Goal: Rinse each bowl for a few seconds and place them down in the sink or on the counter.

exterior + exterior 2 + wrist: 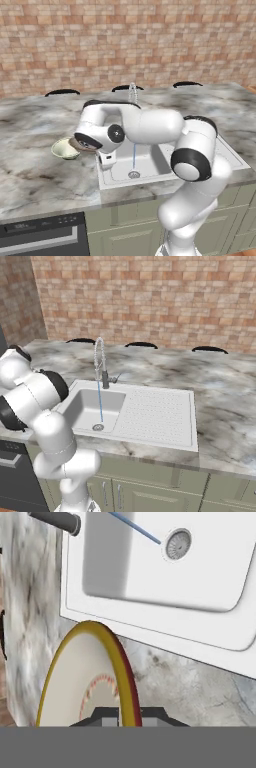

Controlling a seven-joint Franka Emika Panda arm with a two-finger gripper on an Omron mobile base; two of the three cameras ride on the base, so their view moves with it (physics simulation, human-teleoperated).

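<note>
The shallower bowl [85,677], tan-orange at the rim and beige inside, stands on edge between my gripper [126,716], which is shut on its rim. It hangs over the counter [190,682] just outside the sink [165,572] wall. In the left base view this bowl [83,145] peeks out under my wrist, left of the sink [150,167]. The pale green-cream bowl [64,148] sits upright on the counter [30,175], right beside it. Water [133,156] runs from the chrome faucet [100,363] down to the drain [98,427].
The ribbed draining board [157,416] lies right of the basin. Three dark curved shapes [62,92] line the counter's back edge before the brick wall. A dark appliance front [42,235] sits below the counter on the left, with cabinet doors [150,491] under the sink.
</note>
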